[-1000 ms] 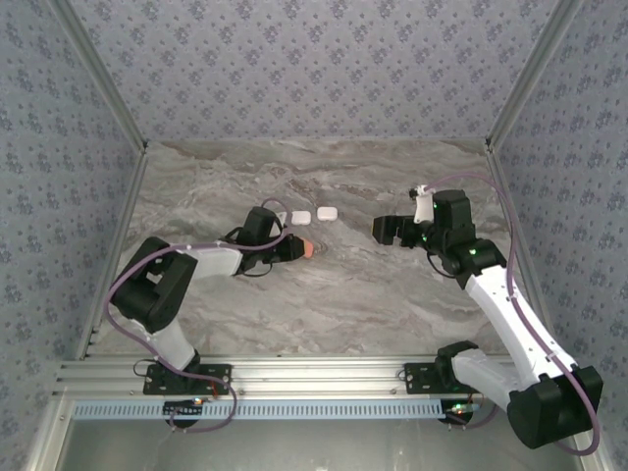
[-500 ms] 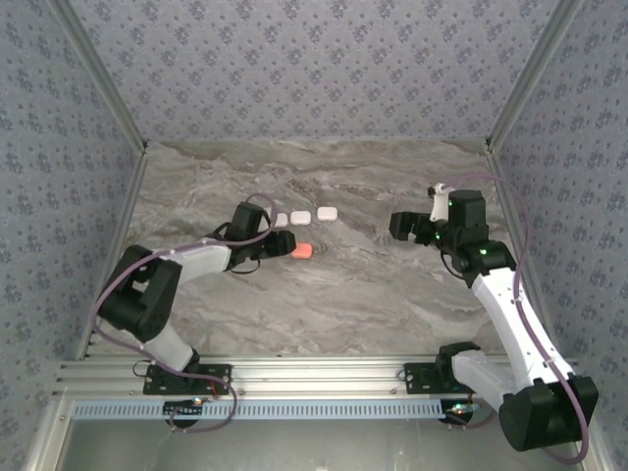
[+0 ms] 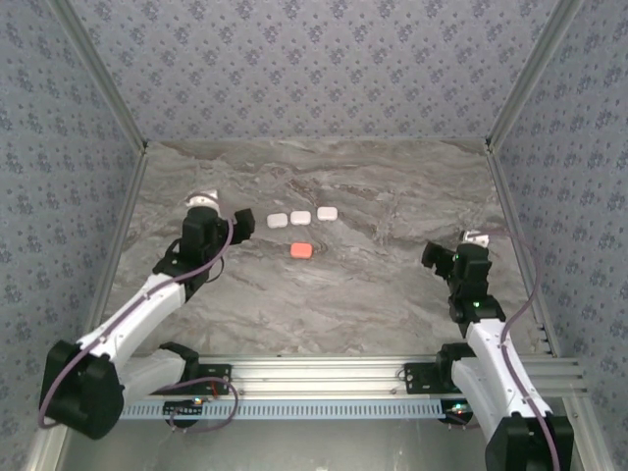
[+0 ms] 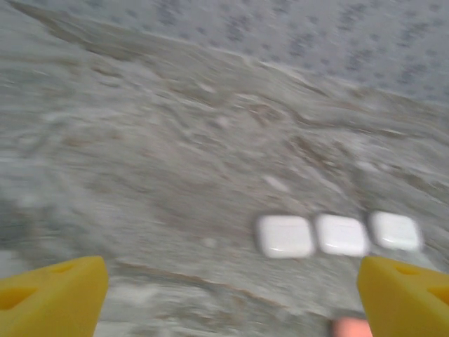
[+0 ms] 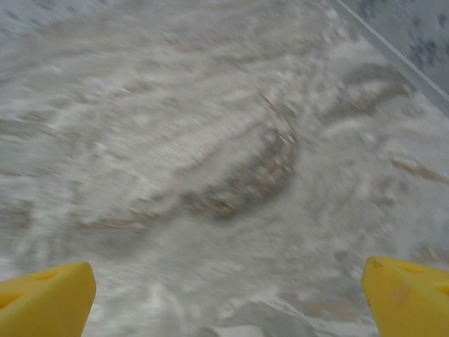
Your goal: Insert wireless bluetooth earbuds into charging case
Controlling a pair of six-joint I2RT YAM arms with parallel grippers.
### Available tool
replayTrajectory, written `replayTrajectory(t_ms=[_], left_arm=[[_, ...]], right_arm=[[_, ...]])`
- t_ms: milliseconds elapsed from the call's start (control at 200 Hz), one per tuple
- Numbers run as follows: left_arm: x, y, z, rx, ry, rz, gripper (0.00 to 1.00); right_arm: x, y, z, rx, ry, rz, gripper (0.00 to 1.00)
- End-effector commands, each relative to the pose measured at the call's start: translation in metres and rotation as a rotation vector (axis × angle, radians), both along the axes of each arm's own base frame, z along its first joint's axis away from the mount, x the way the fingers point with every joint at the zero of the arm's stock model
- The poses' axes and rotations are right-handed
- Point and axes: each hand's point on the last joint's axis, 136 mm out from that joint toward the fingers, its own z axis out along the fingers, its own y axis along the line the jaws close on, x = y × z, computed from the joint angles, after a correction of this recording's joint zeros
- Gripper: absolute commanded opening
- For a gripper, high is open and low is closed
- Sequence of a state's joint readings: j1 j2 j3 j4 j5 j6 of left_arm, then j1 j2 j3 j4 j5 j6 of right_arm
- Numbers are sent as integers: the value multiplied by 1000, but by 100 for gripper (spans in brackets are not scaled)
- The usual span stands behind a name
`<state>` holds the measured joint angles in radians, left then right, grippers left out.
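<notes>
So on the marble table (image 3: 373, 304) there's a row of three white cases (image 3: 301, 217), all shut and lying flat, close side by side. In the top view the row runs left to right and drifts a touch toward the back wall at its right end. Each case has its longer side along that same line.

The orange case (image 3: 302, 250) sits on its own, just nearer the arms than the middle white one. It's flat and shut too, with its long axis also left to right.

As for the earbuds, I honestly can't tell whether they're inside those shut cases, so I can't say which way their stems point.

The left gripper (image 3: 238, 224) is off to the left of the row, near the leftmost white case but not touching it, and aimed across at it. On its wrist cam the yellow fingertips (image 4: 52, 295) are spread wide with nothing between them. The white row is ahead, a bit right of centre, and a sliver of the orange case pokes in at the bottom edge.

The right gripper (image 3: 439, 257) is well away on the right side of the table. Its fingers (image 5: 407, 298) are spread wide over the marble, holding nothing. Both wrist views are pretty blurry.
</notes>
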<state>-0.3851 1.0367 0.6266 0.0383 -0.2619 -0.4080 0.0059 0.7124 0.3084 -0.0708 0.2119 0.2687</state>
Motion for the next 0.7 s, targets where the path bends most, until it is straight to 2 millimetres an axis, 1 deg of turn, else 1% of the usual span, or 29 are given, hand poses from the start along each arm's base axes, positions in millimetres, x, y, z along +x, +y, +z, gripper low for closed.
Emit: replayTrajectory(t_ms=[0, 75, 190, 210, 255, 310, 330, 375, 485, 520, 570, 600, 640, 695], left_arm=[[-2, 50, 4, 155, -71, 180, 94], [-3, 66, 0, 211, -88, 229, 96], [-2, 79, -14, 304, -62, 238, 98], [-2, 81, -17, 315, -52, 238, 98], [-1, 86, -25, 338, -39, 243, 99], [1, 90, -35, 368, -34, 237, 99], [1, 90, -37, 378, -36, 232, 99], [3, 92, -43, 387, -44, 229, 99], [10, 90, -57, 387, -72, 178, 99], [12, 88, -59, 386, -96, 162, 99], [13, 86, -65, 386, -120, 140, 99], [15, 86, -65, 388, -135, 134, 99], [18, 80, -66, 388, -146, 85, 99], [23, 76, -67, 381, -165, 46, 99]], right_arm=[[15, -24, 27, -84, -133, -91, 100], [23, -25, 20, -149, -106, -59, 100], [35, -30, 0, -210, -85, -48, 100], [39, -30, 1, -220, -101, -41, 100], [46, -28, -1, -222, -83, -11, 100], [57, -18, 0, -237, -110, 62, 100], [59, -16, -1, -239, -107, 80, 100], [66, -11, 1, -240, -132, 107, 100], [82, -1, 1, -241, -167, 173, 100], [87, 1, -3, -233, -136, 193, 100], [94, 10, -5, -223, -122, 251, 100], [96, 16, -7, -215, -105, 287, 100], [97, 19, -7, -208, -113, 306, 100], [97, 24, -3, -188, -156, 316, 100]])
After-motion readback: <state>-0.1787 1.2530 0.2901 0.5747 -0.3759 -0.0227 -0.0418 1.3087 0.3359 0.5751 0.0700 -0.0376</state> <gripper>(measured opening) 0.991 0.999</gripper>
